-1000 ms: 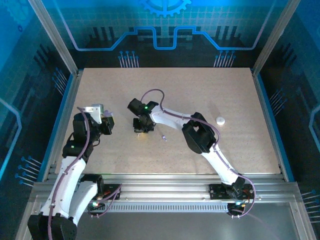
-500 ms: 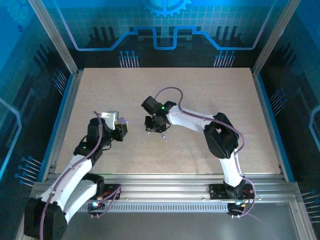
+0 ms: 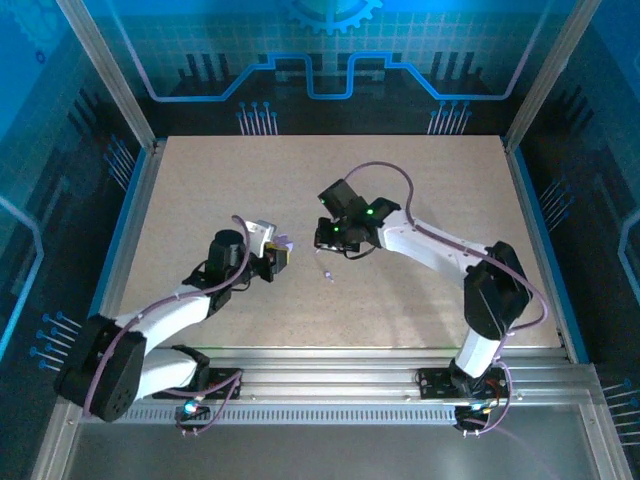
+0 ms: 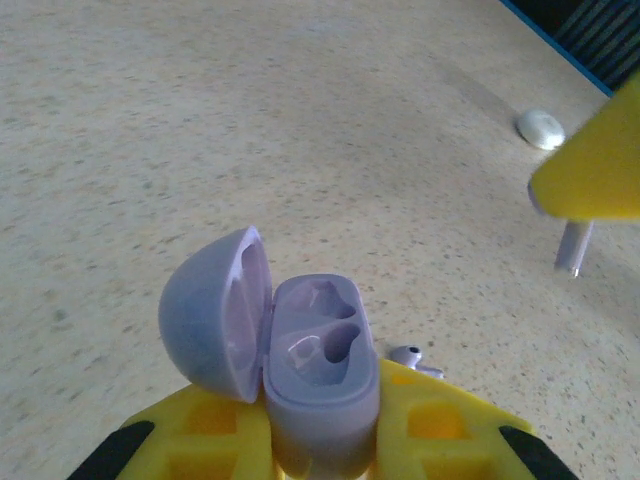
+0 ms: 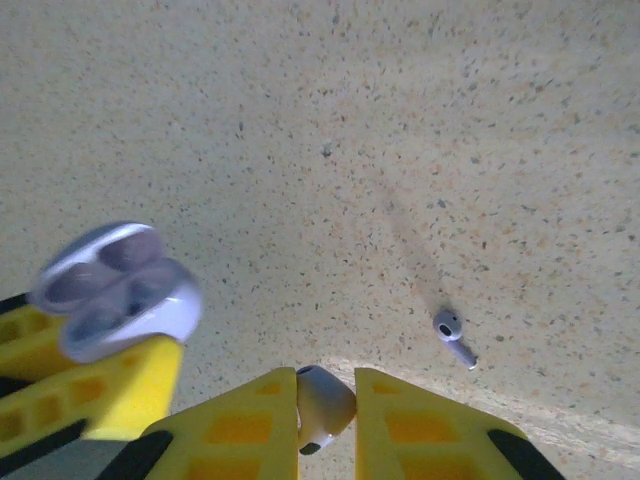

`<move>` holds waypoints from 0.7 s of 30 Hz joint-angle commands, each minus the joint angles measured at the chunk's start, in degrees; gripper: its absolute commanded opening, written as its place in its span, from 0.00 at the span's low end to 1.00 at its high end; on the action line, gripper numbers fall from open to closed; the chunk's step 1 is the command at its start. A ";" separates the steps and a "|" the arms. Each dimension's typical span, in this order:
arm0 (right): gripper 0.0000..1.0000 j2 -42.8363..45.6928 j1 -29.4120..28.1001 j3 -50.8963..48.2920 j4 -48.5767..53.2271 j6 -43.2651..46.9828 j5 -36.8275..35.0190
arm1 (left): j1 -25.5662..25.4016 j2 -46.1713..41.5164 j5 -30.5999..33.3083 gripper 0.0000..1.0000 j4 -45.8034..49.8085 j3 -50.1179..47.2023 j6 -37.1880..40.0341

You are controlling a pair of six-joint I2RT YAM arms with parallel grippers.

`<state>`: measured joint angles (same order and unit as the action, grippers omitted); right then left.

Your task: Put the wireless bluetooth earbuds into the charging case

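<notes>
Right gripper tight on earbud, clear from wrist; left gripper tight on case.

table: matt, speckled, fine-grained, stone-like | case: lavender plastic, smooth, satin sheen, glossier in the wells | held bud: pale plastic, glossy | loose bud: plastic, glossy | left fingers, right fingers: yellow plastic, matt | rails: grooved metal, dull

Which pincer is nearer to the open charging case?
Left. The left pincer is clamped on the charging case itself; the right pincer hangs apart to its right, gripping an earbud.
</notes>
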<state>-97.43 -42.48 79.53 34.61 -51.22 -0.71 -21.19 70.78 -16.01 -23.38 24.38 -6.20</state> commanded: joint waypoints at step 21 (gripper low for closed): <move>0.17 12.47 3.06 -8.50 -11.44 14.44 4.92 | -6.97 12.54 -15.37 0.06 -12.96 9.84 12.50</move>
<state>-87.07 -39.79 72.16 26.89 -40.10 2.42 -27.51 82.70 -28.64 -34.83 32.25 3.57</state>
